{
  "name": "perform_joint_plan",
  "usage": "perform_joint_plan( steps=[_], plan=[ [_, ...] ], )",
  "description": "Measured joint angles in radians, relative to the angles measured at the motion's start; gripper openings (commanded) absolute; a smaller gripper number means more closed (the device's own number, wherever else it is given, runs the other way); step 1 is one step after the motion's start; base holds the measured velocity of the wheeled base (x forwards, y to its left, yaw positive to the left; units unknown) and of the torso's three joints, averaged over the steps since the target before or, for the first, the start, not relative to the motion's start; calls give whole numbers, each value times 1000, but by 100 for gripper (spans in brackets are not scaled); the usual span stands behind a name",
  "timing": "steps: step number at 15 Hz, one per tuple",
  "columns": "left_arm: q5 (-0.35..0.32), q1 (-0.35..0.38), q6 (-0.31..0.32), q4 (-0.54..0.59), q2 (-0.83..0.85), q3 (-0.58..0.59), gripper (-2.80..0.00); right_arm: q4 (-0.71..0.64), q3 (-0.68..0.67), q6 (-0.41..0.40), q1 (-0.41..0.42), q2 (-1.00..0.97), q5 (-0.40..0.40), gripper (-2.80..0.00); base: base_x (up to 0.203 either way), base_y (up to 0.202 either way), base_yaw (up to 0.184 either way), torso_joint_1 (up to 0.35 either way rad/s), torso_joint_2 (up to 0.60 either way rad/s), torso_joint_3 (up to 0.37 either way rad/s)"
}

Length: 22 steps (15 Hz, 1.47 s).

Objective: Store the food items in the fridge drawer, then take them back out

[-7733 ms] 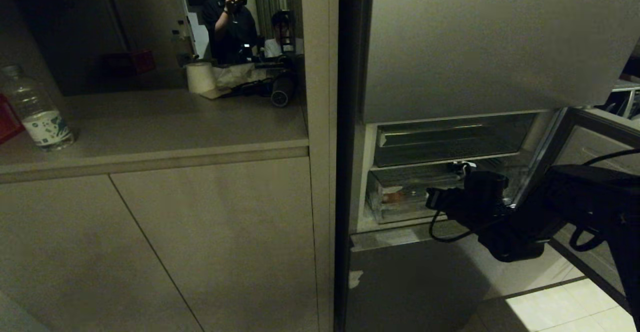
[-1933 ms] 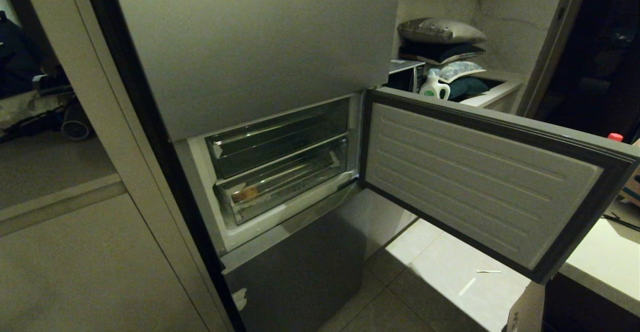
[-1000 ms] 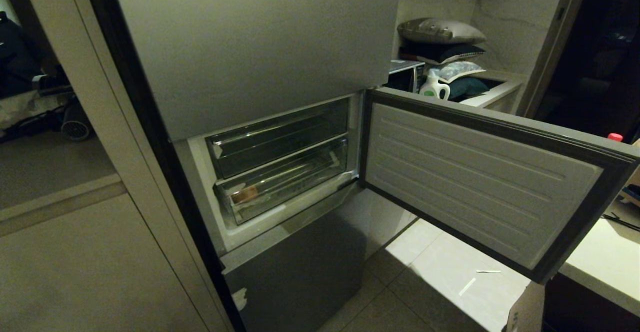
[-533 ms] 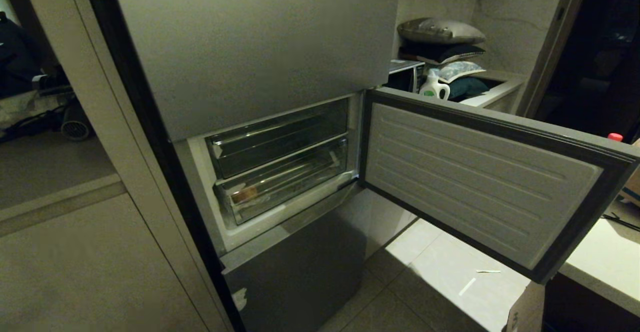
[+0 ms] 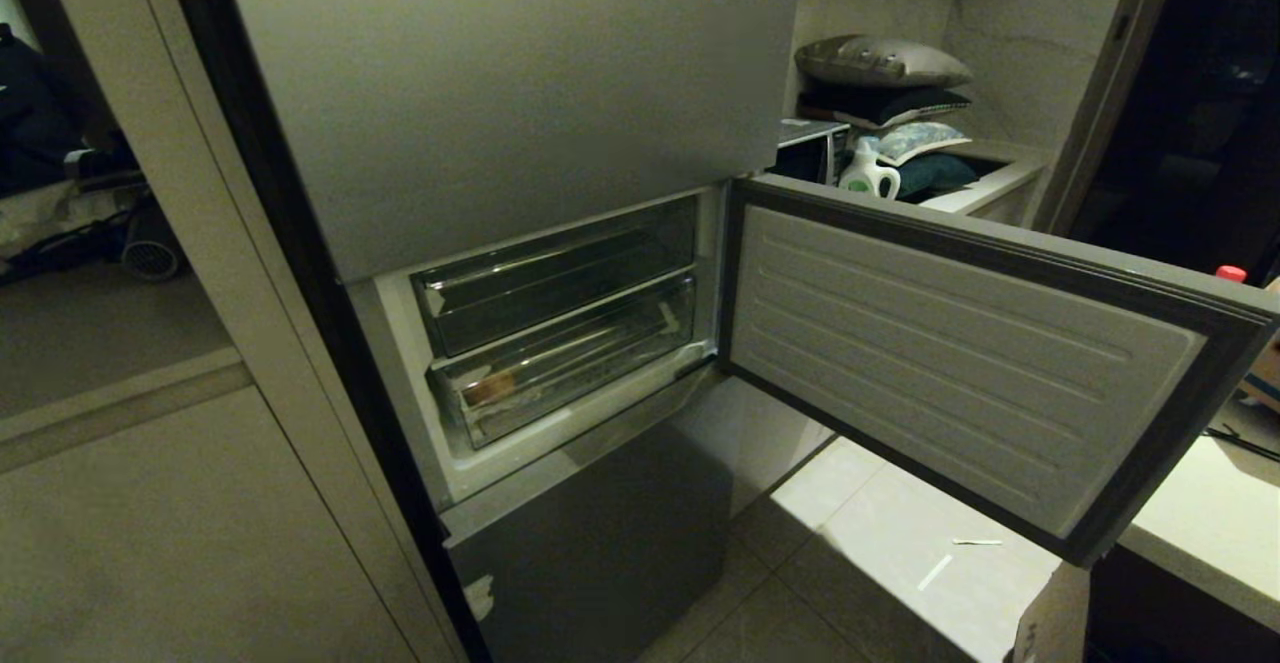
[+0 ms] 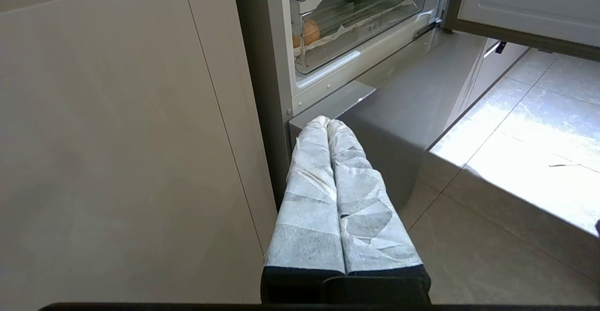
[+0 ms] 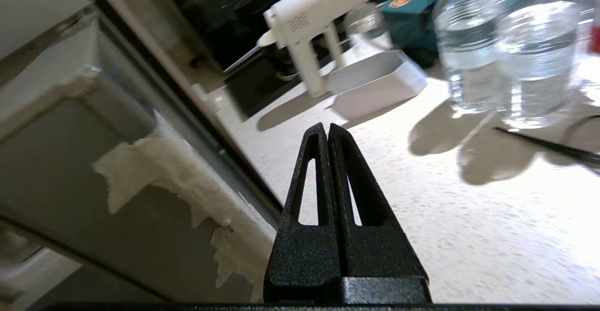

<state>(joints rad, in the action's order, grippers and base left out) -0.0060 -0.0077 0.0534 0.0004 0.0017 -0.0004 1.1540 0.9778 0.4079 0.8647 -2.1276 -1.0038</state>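
Fridge [image 5: 500, 93]: middle door [image 5: 960, 363] swung open to the right; two clear drawers stacked inside, both pushed in

Fridge drawer [image 5: 570, 363] = lower, deeper one. Rigid clear plastic, likely slick; best taken at the front lip, pulled straight out. Judged light when nearly empty

Food items: orange-tan lumpy piece [image 6: 309, 32] sits inside the drawer at its left end, against the front wall. Looks soft, light, crushable: a gentle pinch across its width. Green piece not made out

Left gripper [image 6: 328, 124]: padded fingers pressed together, empty, low in front of the fridge base

Right gripper [image 7: 326, 130]: fingers closed, empty, over a counter [image 7: 422, 198] near water bottles [image 7: 506, 53]

Writing: a printed strip on the drawer front, unreadable; bottle labels not legible
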Motion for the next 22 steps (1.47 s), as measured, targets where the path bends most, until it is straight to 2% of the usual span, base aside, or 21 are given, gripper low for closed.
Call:
perform_joint_plan(
  steps=[8, 22],
  plan=[
    [0, 0, 0, 0, 0, 0, -280, 0, 10, 6, -60, -42, -27, -280, 0, 0, 0, 0, 0, 0],
    [0, 0, 0, 0, 0, 0, -280, 5, -211, -3, -64, 109, -65, -280, 0, 0, 0, 0, 0, 0]
  ],
)
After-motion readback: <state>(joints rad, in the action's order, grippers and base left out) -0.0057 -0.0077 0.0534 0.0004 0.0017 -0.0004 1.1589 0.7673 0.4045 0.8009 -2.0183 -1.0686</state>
